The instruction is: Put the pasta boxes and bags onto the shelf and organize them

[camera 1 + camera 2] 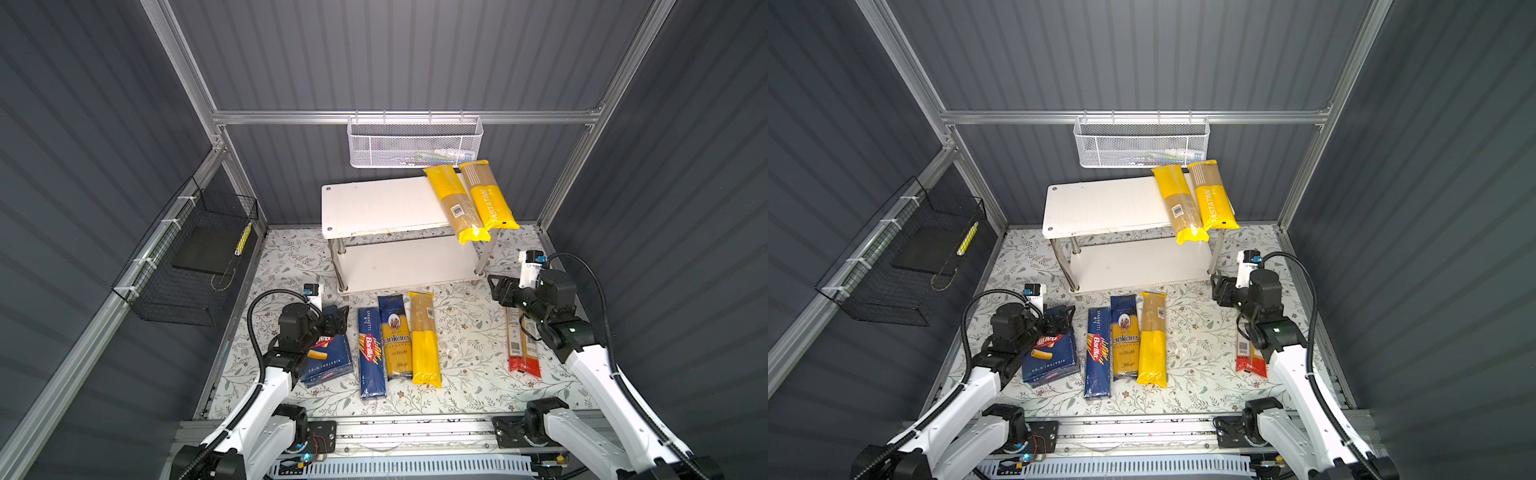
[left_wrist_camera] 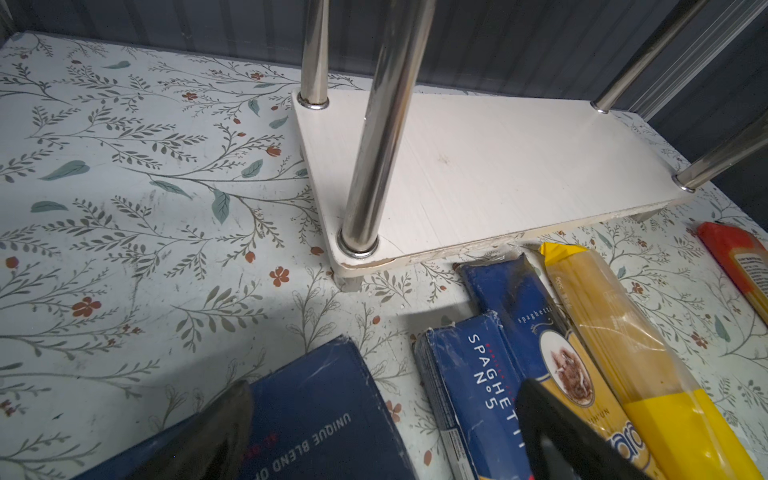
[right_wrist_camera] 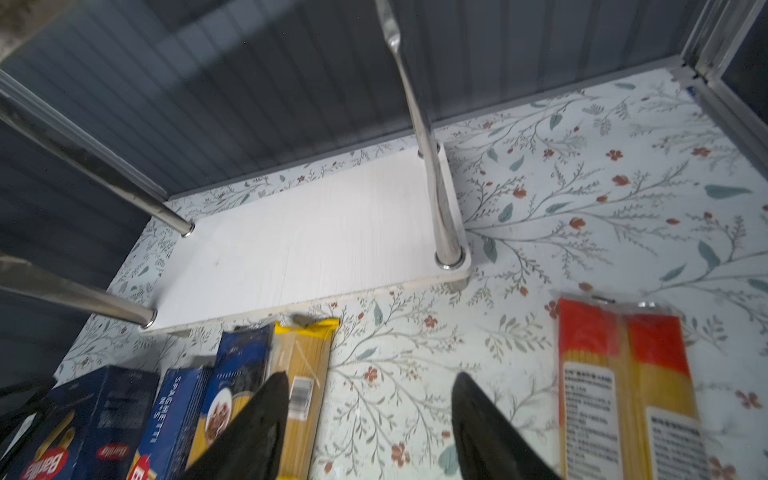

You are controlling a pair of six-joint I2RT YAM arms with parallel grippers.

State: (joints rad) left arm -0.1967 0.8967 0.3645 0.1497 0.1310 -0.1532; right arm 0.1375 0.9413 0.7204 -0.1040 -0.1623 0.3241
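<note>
- The white two-tier shelf [image 1: 374, 203] with chrome tube legs stands at the back of the table, against the rear wall.
- Two yellow-and-clear plastic spaghetti bags lie side by side on the right end of its top tier. One shows a barcode [image 1: 453, 203], the other is printed "PASTATIME" [image 1: 488, 195], and both overhang the front edge.
- The lower tier is bare in both wrist views.
- In front of the shelf four packs lie in a row, lengthwise towards it.
- From left to right they are the wide dark blue Barilla rigatoni box [image 1: 330, 361], the long narrow dark blue Barilla spaghetti box [image 1: 371, 353], the navy-and-yellow "ankara" bag [image 1: 397, 336] and a third yellow-and-clear bag [image 1: 424, 336].
- The red-and-clear spaghetti bag [image 1: 523, 357] lies well apart at the right, partly under the right arm.
- The left gripper [image 1: 336, 320] hangs over the far end of the rigatoni box with its fingers [image 2: 208, 436] spread and gripping nothing.
- The right gripper [image 1: 498, 289] hovers just beside the shelf's front right leg. Its fingers [image 3: 249, 436] are spread with only table between them.
- The table [image 1: 469, 345] has a floral-patterned surface.
- A white mesh basket [image 1: 415, 143] hangs on the rear rail and a black wire basket [image 1: 191, 257] on the left wall.
</note>
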